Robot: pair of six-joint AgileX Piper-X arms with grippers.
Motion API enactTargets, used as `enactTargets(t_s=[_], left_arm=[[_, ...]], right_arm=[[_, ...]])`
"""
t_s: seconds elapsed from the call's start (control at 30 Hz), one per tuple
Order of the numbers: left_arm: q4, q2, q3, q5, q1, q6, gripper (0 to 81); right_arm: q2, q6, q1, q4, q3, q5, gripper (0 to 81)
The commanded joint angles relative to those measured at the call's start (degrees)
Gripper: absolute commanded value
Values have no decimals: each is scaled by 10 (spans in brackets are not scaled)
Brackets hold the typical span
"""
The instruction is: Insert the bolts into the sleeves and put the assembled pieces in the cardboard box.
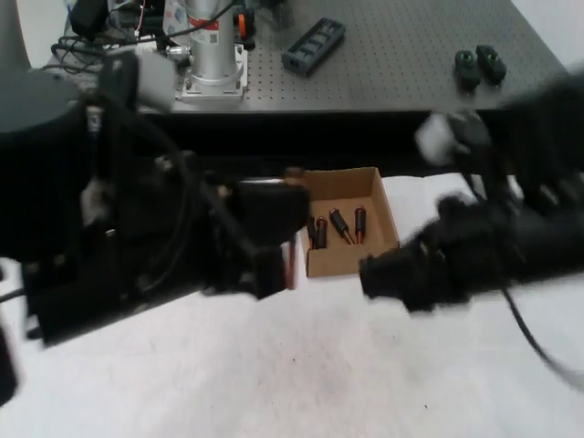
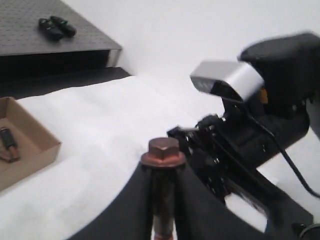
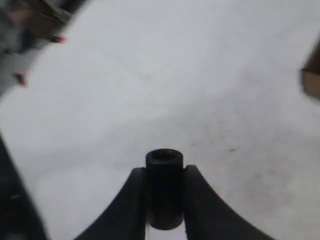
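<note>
At left, left end effector (image 2: pixel 163 174) clamped on a copper-coloured bolt (image 2: pixel 163 152), shank pinched between the fingers, hex head standing clear of the fingertips, raised above the white-covered tabletop (image 1: pixel 301 374).

In the middle, just beyond the bolt in the high view, open cardboard box (image 1: pixel 376 188) on the cloth, with several assembled pieces (image 1: pixel 339 225) lying side by side inside.

At right, right end effector (image 3: pixel 164 175) closed around a black sleeve (image 3: pixel 164 200), open bore pointing out past the fingertips, held off the cloth. Both arms close together in front of the box, with the bolt and sleeve near each other but apart, not yet joined.

Farther back, grey perforated plate (image 1: pixel 411 55) carrying a dark tray (image 1: pixel 313 44) and, toward the right, two small black parts (image 1: pixel 479 66).

Judged well under way: a handful of finished pieces already boxed, one more pair in hand. Left to do, by the look of it: lining the bolt's shank up with the sleeve's bore, pushing it home, then setting the joined pair in the box beside the others. Impossible to tell from here whether more loose parts wait elsewhere.
</note>
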Motion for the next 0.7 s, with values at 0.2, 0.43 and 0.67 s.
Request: enactTargets(t_s=[0.2,0.43,0.67], left_arm=[[-204,125,-3,108,1,-121,6],[-211,136,-3,108,1,-125,6],[-211,136,-3,108,1,-125,6]], right_arm=[[-86,144,55,-217,121,-47,29],[-85,151,55,-275,121,-25,29],[-85,162,55,-294,121,18,29]])
